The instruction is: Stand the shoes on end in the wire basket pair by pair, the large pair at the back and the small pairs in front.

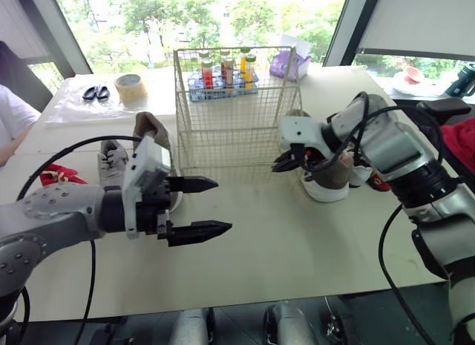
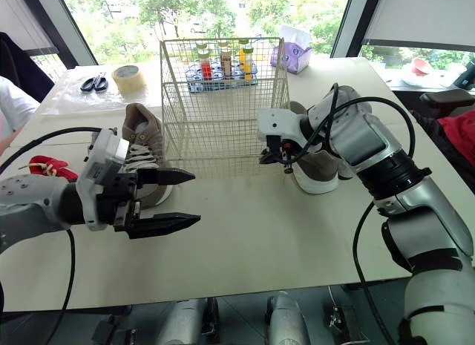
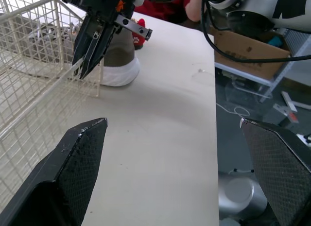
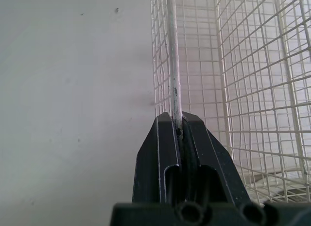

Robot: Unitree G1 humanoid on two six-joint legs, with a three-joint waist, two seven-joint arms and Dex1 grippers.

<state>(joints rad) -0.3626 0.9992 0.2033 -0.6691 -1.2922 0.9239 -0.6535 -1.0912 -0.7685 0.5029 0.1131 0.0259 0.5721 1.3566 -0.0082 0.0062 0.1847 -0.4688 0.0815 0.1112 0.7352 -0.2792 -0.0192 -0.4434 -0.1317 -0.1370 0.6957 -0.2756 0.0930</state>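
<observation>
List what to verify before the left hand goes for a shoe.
1. Left hand open and empty: ok.
2. Right hand shut on the basket at a corner wire: ok.
3. Basket holds no shoes: ok.
4. Shoe beside the basket on the left hand's side, uncovered: ok.
5. Brown shoe free to grasp: not ok, the right arm lies across it.
6. Which pair is the large one: cannot tell.
</observation>
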